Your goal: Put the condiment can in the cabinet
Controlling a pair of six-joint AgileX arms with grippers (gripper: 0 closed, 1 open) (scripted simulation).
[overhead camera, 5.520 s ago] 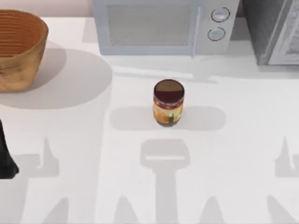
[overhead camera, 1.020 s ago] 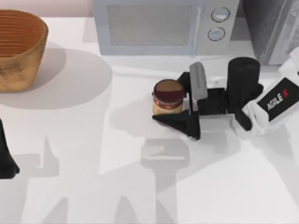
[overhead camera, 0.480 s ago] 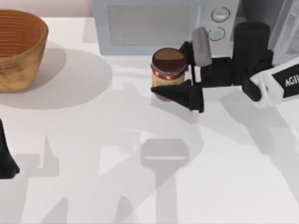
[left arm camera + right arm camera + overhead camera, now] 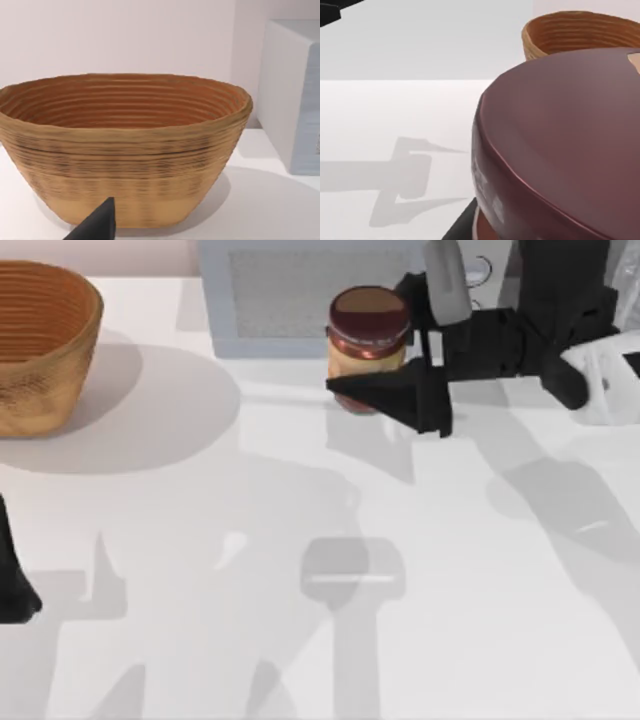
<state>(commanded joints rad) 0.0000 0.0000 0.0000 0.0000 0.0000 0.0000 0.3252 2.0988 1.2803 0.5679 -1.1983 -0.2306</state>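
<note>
White table (image 4: 300,640) surface: the right gripper (image 4: 405,350) clamps the condiment can (image 4: 367,345) aloft before the microwave (image 4: 300,295). Pickup appears complete; transfer into the cabinet remains. Left arm parked by the basket (image 4: 45,340).

maroon-lidded condiment can (image 4: 368,335), tan ribbed basket (image 4: 40,350), pale grey microwave (image 4: 300,295)

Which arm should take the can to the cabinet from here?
Right. The right gripper is already shut on the condiment can, lifted in front of the microwave. The left arm sits parked at the table's left edge.
</note>
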